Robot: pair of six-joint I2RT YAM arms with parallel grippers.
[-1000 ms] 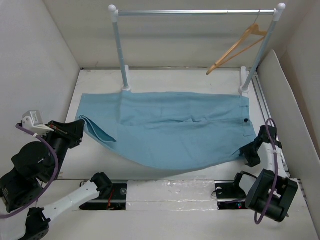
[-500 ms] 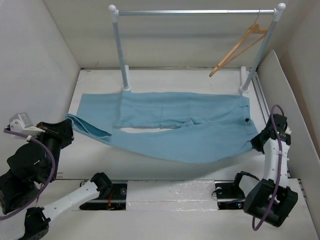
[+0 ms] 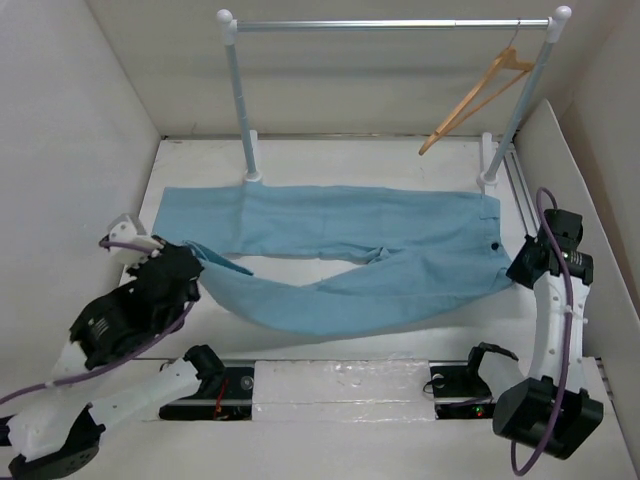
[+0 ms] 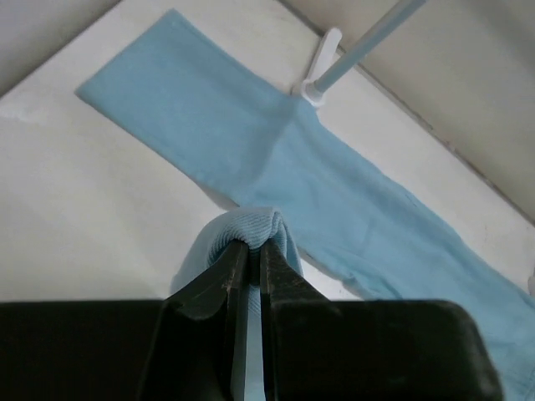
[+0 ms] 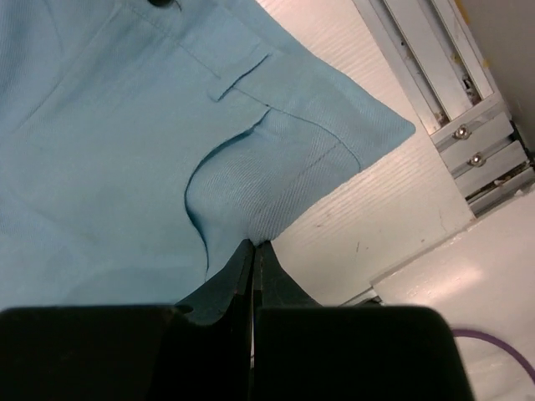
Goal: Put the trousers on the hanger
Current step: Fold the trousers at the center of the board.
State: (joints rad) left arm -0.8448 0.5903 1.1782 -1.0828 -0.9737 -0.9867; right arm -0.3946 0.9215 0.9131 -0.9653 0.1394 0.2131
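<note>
On my left wrist camera the left claw (image 4: 249,246) is pinched narrow on a bunched fold of the trousers (image 3: 340,260), with light blue cloth wrapped over both fingertips. From above, that grip sits near the left edge of the worktop (image 3: 400,160), about midway between its near and far edges.

My right wrist camera shows the right claw (image 5: 253,244) clamped almost fully together on the cloth edge at the waist end, just below a belt loop and a curved pocket seam. That claw is close to the right edge of the worktop.

One leg of the trousers lies flat across the middle of the worktop, running from the left side to the waistband on the right. The other leg is drawn toward the near edge and hangs in a shallow curve between my two claws. The small dark button (image 3: 492,243) shows at the waistband, near the right claw.

The hanger (image 3: 480,95) hangs tilted by its hook from the clothes rail (image 3: 390,24) at the far right corner, well apart from the trousers. The rail's left post foot (image 3: 252,176) stands just beside the far edge of the flat leg.
</note>
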